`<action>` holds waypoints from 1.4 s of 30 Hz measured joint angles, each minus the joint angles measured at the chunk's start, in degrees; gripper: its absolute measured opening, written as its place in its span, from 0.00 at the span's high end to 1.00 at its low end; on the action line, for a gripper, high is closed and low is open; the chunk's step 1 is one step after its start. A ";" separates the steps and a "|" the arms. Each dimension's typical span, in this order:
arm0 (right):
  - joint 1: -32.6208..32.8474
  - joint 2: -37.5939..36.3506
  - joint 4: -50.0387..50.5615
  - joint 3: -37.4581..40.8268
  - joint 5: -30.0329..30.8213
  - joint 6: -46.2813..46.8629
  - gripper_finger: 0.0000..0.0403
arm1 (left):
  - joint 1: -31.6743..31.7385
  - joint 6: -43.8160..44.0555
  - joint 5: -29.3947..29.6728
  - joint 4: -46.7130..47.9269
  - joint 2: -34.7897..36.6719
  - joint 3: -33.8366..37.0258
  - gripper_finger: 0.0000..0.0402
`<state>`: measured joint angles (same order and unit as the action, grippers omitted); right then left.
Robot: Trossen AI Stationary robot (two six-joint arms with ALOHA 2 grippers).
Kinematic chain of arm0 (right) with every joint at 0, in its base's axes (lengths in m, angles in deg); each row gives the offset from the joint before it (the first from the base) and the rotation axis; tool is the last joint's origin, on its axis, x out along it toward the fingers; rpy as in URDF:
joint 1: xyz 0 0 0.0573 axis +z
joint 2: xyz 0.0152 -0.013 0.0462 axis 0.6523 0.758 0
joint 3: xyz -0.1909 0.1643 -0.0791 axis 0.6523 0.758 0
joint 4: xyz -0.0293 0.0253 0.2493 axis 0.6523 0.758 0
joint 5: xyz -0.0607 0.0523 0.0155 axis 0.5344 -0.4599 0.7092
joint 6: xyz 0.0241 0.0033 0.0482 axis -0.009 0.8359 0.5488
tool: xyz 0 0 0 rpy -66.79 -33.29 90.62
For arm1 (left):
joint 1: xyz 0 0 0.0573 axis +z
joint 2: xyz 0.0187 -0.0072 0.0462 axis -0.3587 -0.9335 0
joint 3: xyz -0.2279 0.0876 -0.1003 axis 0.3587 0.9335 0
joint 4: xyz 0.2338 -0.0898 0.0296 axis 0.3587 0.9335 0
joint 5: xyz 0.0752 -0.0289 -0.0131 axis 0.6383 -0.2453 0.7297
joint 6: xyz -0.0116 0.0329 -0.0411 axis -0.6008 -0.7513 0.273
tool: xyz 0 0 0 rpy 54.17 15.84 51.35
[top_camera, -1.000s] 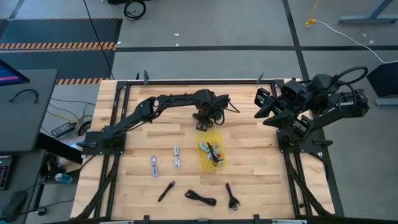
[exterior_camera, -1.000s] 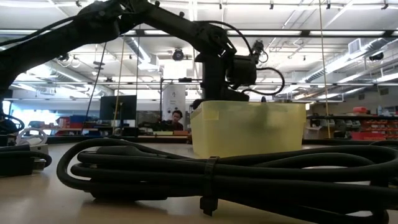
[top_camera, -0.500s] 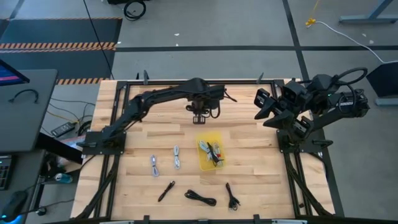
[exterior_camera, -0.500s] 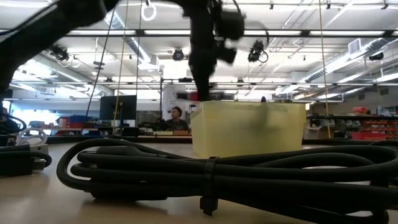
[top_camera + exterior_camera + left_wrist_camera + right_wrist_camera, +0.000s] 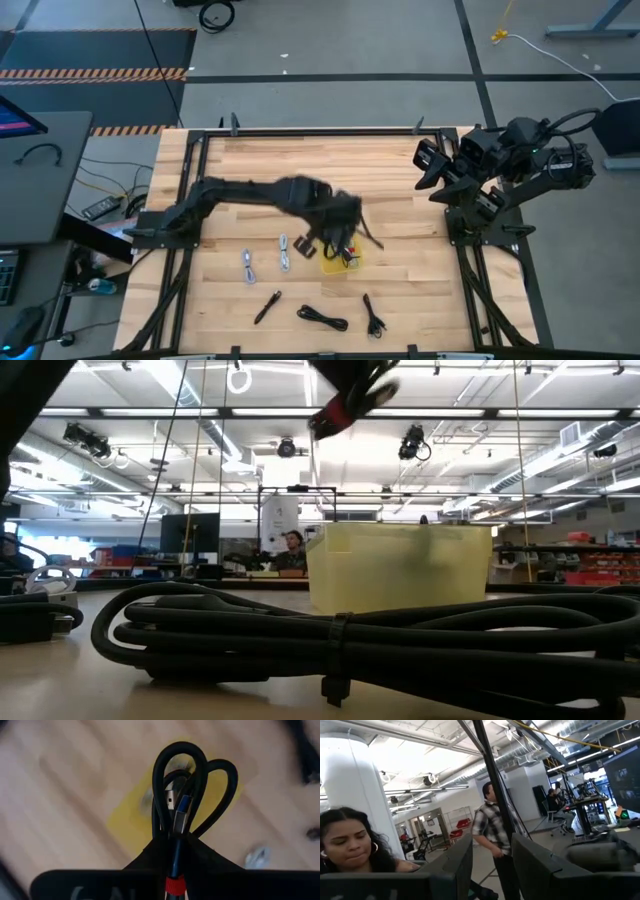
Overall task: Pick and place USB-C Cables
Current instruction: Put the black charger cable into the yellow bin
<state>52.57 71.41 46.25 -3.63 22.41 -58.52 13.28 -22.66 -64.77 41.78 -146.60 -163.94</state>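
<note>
My left gripper [image 5: 335, 238] hangs over the yellow bin [image 5: 350, 262] near the table's middle, shut on a black USB-C cable bundle [image 5: 182, 780] with a red tie. The bin holds a few bundles. In the low view the gripper [image 5: 350, 395] shows blurred above the bin [image 5: 400, 565]. Two light grey bundles [image 5: 247, 265] [image 5: 284, 254] lie flat on the table left of the bin. Three black bundles [image 5: 267, 307] [image 5: 322, 318] [image 5: 373, 318] lie nearer the table's near edge. My right gripper [image 5: 422, 168] waits open at the right side, raised. My left gripper pinches the black bundle between its two fingers near the red tie [image 5: 175, 885]. The bundle's loops and two plugs [image 5: 176, 810] stick out past the fingertips. The fingers point down, and the bundle is lifted clear above the yellow bin [image 5: 130, 820].
A thick black cable bundle [image 5: 320, 630] fills the low view's foreground. Dark frame rails [image 5: 300, 131] run along the table's edges. Bare wood [image 5: 280, 160] stretches across the far half. People show in the room beyond [image 5: 347, 840].
My left gripper rose from behind the bin at its far side, then swung fast toward the near edge. It now hangs over the bin. In the low view it climbed from behind the bin to the picture's top.
</note>
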 joint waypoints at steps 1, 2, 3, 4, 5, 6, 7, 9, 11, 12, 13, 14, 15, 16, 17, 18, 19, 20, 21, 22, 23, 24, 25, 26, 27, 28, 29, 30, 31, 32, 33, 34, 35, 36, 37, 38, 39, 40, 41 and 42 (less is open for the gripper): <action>0.00 0.00 0.03 0.00 0.29 -0.02 0.65 | -0.83 -0.93 -0.48 -0.87 -0.20 -0.02 0.91; 0.00 0.02 0.05 0.00 0.37 -0.02 0.65 | -1.45 -1.86 -0.69 -1.61 -0.34 0.01 0.91; 0.00 0.02 0.04 0.00 0.39 -0.02 0.65 | -1.84 -2.50 -0.68 -2.50 -0.41 0.04 0.91; 0.00 0.07 0.00 0.00 0.42 -0.02 0.65 | -1.98 -3.31 -0.73 -3.48 -0.50 0.01 0.91; 0.00 0.15 -0.08 0.00 0.42 -0.01 0.65 | -1.95 -3.82 -0.70 -4.28 -0.64 -0.02 0.91; 0.00 0.22 -0.09 0.00 0.45 -0.01 0.65 | -1.77 -4.25 -0.72 -4.73 -0.76 -0.02 0.91; 0.00 0.33 -0.11 0.00 0.57 0.00 0.65 | -1.45 -4.77 -1.19 -4.71 -0.92 -0.02 0.91; 0.00 0.52 -0.36 0.00 1.63 -0.02 0.65 | -0.57 -5.28 -3.61 -5.55 -1.82 0.00 0.91; 0.00 0.62 -0.32 0.00 2.85 0.00 0.65 | 0.28 -5.30 -5.79 -5.95 -2.78 0.00 0.91; 0.00 0.77 -0.44 0.00 3.41 -0.01 0.65 | 0.65 -5.33 -6.25 -5.84 -3.31 0.00 0.91; 0.00 0.83 -0.45 -0.02 3.58 0.00 0.65 | 0.90 -5.68 -6.37 -6.21 -3.91 0.00 0.91; 0.01 0.94 -0.40 -0.02 3.61 0.00 0.65 | 1.14 -6.36 -6.38 -6.43 -4.43 0.00 0.91; 0.02 1.19 -0.48 -0.02 3.61 0.00 0.65 | 1.33 -6.91 -6.41 -6.43 -4.99 0.00 0.91; 0.02 1.29 -0.52 -0.02 3.77 0.00 0.65 | 1.37 -7.78 -6.39 -6.79 -5.57 0.00 0.91; 0.02 1.39 -0.44 -0.02 4.08 0.00 0.65 | 1.37 -8.39 -6.41 -7.51 -6.15 0.00 0.91; 0.02 1.59 -0.46 -0.02 4.60 0.00 0.65 | 1.35 -9.30 -6.41 -7.96 -6.70 0.00 0.91; 0.02 1.79 -0.60 -0.02 4.92 0.00 0.65 | 1.33 -9.85 -6.47 -8.05 -7.15 0.00 0.91; 0.02 1.90 -0.59 -0.02 5.06 0.00 0.65 | 1.32 -10.60 -6.63 -8.04 -7.66 0.00 0.91; 0.02 2.05 -0.53 -0.02 5.07 0.00 0.65 | 1.32 -11.14 -7.17 -8.28 -8.33 -0.01 0.91; 0.02 2.31 -0.82 -0.02 5.07 0.11 0.65 | 1.30 -11.33 -8.07 -8.46 -8.75 -0.02 0.91; 0.02 2.40 -0.90 -0.02 5.07 0.15 0.65 | 1.26 -11.33 -8.93 -8.14 -9.35 0.00 0.91; 0.02 2.47 -0.81 -0.01 5.07 0.18 0.65 | 1.26 -11.51 -9.75 -8.10 -9.97 0.00 0.91; 0.02 2.66 -1.01 -0.02 5.07 0.24 0.65 | 1.26 -11.87 -10.08 -8.41 -10.53 0.00 0.91; 0.02 2.75 -1.24 -0.02 5.07 0.50 0.65 | 1.26 -12.25 -10.06 -8.43 -11.02 0.00 0.91; 0.02 2.81 -1.26 -0.01 5.07 0.69 0.65 | 1.30 -12.52 -10.06 -8.48 -11.55 0.00 0.91; 0.02 2.98 -1.33 -0.02 5.07 0.88 0.65 | 1.32 -12.57 -10.02 -8.93 -11.93 0.00 0.91; 0.02 3.09 -1.45 -0.02 5.07 0.89 0.65 | 1.41 -12.55 -10.02 -9.86 -12.47 0.00 0.91; 0.02 3.15 -1.43 -0.02 5.07 0.90 0.65 | 1.47 -12.54 -10.02 -10.96 -12.77 0.00 0.91; 0.02 3.27 -1.45 -0.02 5.05 0.96 0.65 | 1.59 -12.53 -9.95 -11.11 -12.88 0.02 0.91; 0.02 3.35 -1.52 -0.02 5.06 1.09 0.65 | 1.77 -12.52 -10.01 -11.02 -12.91 0.02 0.91; 0.02 3.39 -1.64 -0.02 5.06 1.09 0.65 | 1.99 -12.45 -10.09 -11.76 -13.18 -0.04 0.91; 0.02 3.41 -1.66 -0.02 5.07 1.10 0.65 | 2.23 -12.27 -10.23 -12.62 -13.33 -0.09 0.91; 0.02 3.41 -1.65 -0.02 5.07 1.18 0.65 | 2.51 -12.18 -10.36 -12.50 -13.49 -0.09 0.91; 0.02 3.41 -1.68 0.00 5.07 1.41 0.65 | 2.81 -11.83 -10.56 -11.95 -13.61 -0.01 0.91; 0.02 3.41 -1.74 -0.02 5.05 1.57 0.65 | 3.15 -11.41 -10.83 -11.82 -13.68 0.02 0.91; 0.02 3.41 -1.77 -0.02 5.06 1.55 0.65 | 3.43 -11.20 -11.07 -12.06 -13.69 0.02 0.91; 0.02 3.41 -1.84 -0.02 5.05 1.55 0.65 | 3.75 -11.15 -11.33 -12.25 -13.85 -0.02 0.91; 0.02 3.41 -2.04 -0.01 5.06 1.57 0.65 | 4.05 -11.03 -11.48 -12.47 -13.99 -0.09 0.91; 0.02 3.41 -2.13 -0.01 5.05 1.56 0.65 | 4.30 -11.00 -11.45 -12.31 -14.15 -0.07 0.91; 0.02 3.41 -2.13 -0.02 5.05 1.57 0.65 | 4.57 -10.98 -11.47 -11.94 -14.30 0.00 0.91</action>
<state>52.59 74.82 44.12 -3.65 27.46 -56.95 17.85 -33.64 -76.24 29.84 -160.90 -163.94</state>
